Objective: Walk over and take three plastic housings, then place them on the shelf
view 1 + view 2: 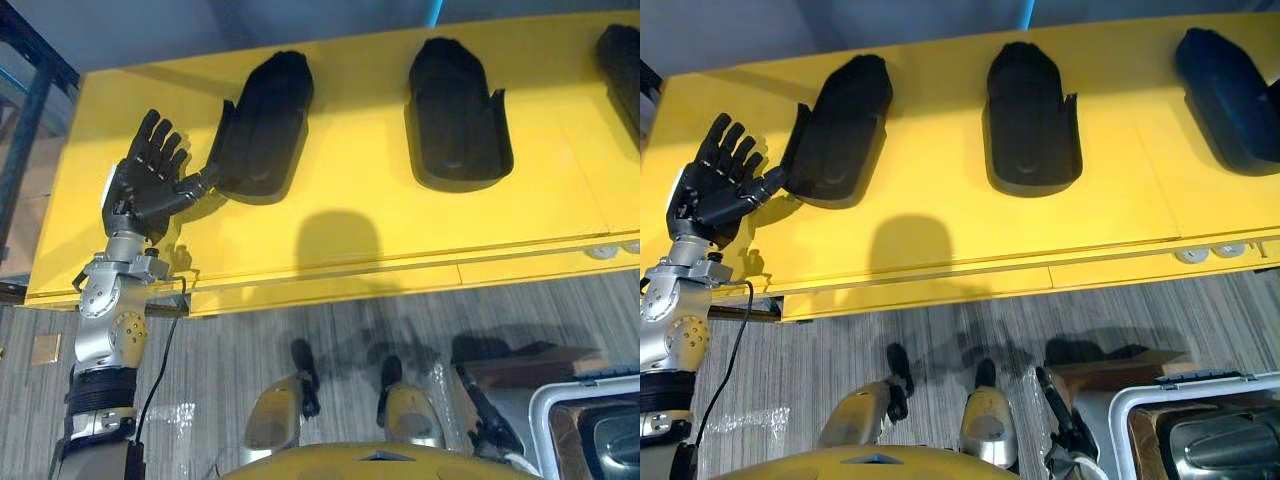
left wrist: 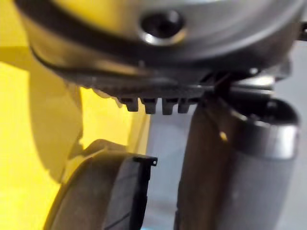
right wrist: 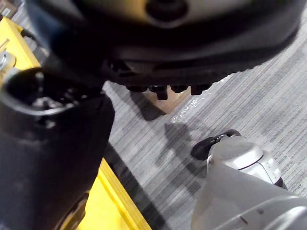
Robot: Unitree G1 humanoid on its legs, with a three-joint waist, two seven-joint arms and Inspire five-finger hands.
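Observation:
Three black plastic housings lie on the yellow shelf (image 1: 350,235): the left housing (image 1: 262,125), the middle one (image 1: 457,110) and the right one (image 1: 1230,95) at the view's edge. My left hand (image 1: 148,185) is raised over the shelf's left end, open with fingers spread. Its thumb tip is near the left housing's side flange, which appears close up in the left wrist view (image 2: 110,191). My right hand (image 3: 53,153) hangs low over the floor beside the shelf's edge, fingers relaxed, holding nothing.
The shelf's front edge (image 1: 330,285) runs across the middle, with striped grey carpet (image 1: 940,340) below it. A white-rimmed crate (image 1: 1140,400) with a grey part in it sits at lower right, beside a brown cardboard piece (image 1: 1110,372). A dark blue post (image 1: 25,130) stands at far left.

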